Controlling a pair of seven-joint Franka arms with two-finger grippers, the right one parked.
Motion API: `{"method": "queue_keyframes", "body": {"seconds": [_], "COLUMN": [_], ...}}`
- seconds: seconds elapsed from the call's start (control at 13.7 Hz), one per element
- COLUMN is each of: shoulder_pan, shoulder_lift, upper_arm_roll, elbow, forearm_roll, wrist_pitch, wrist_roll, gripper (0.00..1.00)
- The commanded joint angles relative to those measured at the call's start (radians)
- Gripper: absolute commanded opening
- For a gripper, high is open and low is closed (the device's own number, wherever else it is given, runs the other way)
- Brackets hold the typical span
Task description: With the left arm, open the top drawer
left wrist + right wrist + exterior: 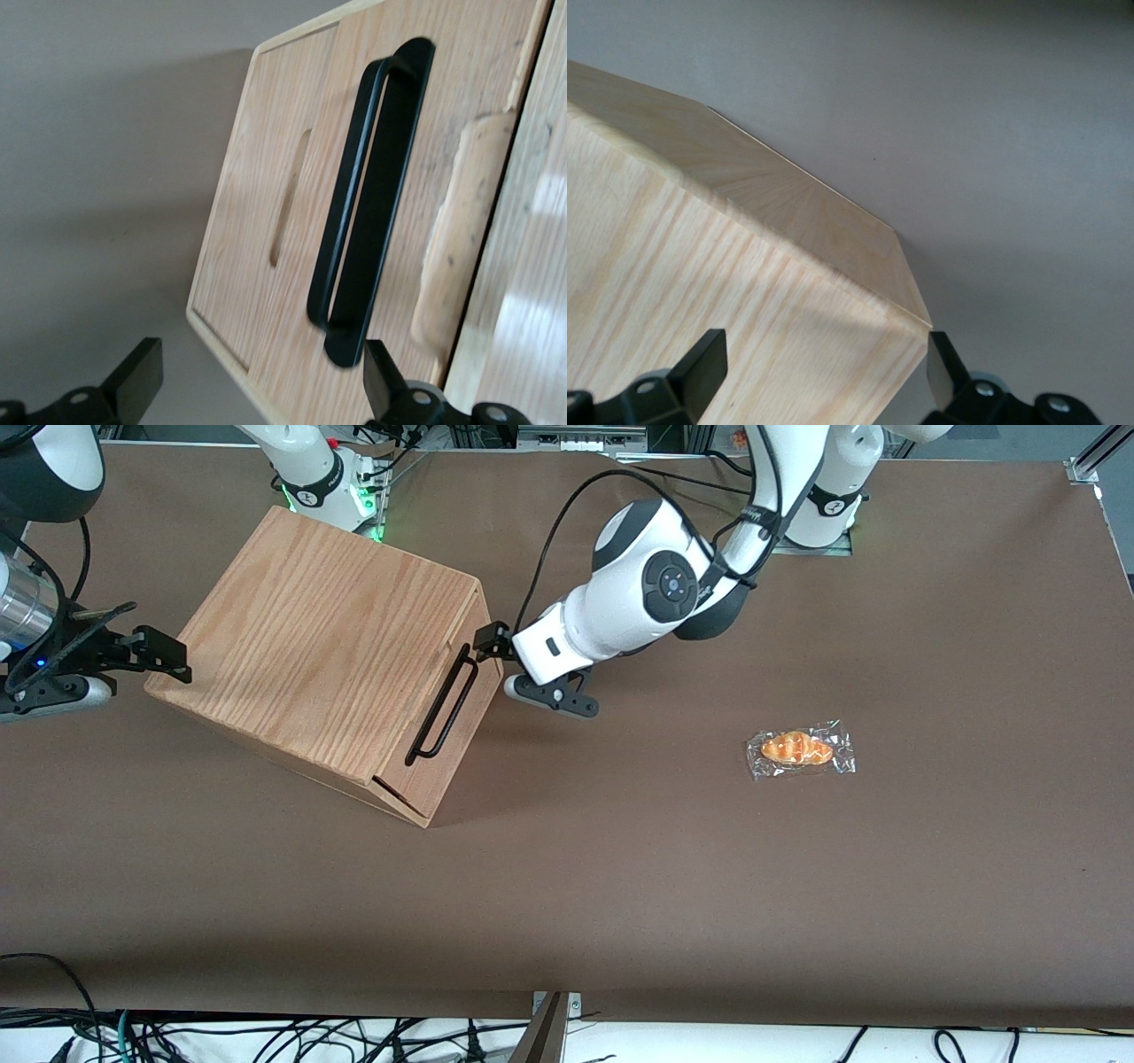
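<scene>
Wrapped pastry (pixel 800 749) lies untouched; our left arm's gripper (pixel 505 662), fingers spread, faces the top drawer (pixel 450 731): we should straddle its black bar handle (pixel 440 703) squarely before pulling.

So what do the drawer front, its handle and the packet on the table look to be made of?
Top drawer: light wood, visible grain, matte. Handle: probably black metal, smooth, slight sheen. Packet: clear crinkled plastic with glints, around an orange pastry. The left arm's hand, fingers open, is beside the handle's end.
</scene>
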Motion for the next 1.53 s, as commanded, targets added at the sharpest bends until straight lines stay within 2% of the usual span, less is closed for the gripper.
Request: {"method": "queue_keyframes", "body": {"seconds": [0.0, 0.36, 0.87, 1.46], "shoulder_pan": [-0.015, -0.044, -0.042, 0.039], "shoulder_lift": [0.085, 0.137, 0.155, 0.143], "upper_arm_roll": [0.009, 0.009, 0.013, 0.029], "elbow": [0.114, 0.137, 0.124, 0.122], "forearm_roll": [-0.025, -0.025, -0.005, 0.029], "wrist_pitch": [-0.009, 0.069, 0.069, 0.030], "wrist_roll": [-0.010, -0.024, -0.019, -0.015], "gripper": [1.00, 1.00, 1.00, 1.00]}}
